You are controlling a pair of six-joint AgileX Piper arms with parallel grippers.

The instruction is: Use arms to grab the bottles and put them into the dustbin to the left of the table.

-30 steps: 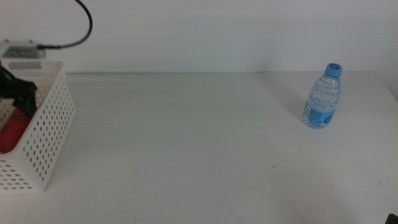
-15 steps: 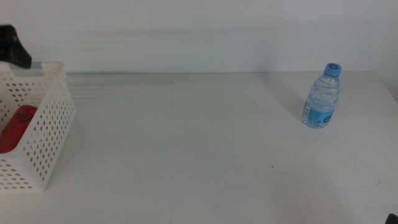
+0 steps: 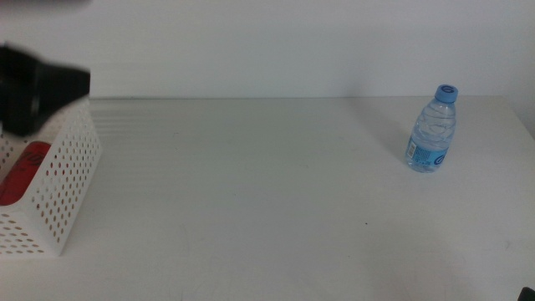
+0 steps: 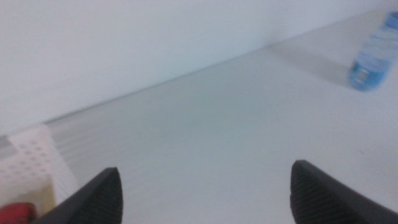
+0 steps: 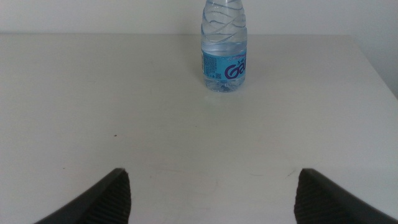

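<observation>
Left gripper (image 3: pixel 42 88), middle view: I saw it as a dark blur above the dustbin (image 3: pixel 63 180); a red can (image 3: pixel 21 171) lay inside, and the water bottle (image 3: pixel 435 130) stood well apart from the dustbin on the table (image 3: pixel 251 192).

Left wrist view: jaws spread wide, nothing between them.

Right wrist view: right gripper (image 5: pixel 211 193) spread, empty, facing the bottle.

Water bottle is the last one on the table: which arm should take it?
Right, probably. The water bottle stands upright straight ahead of the right gripper, whose fingers are spread wide. The left gripper is above the dustbin, across the table.
</observation>
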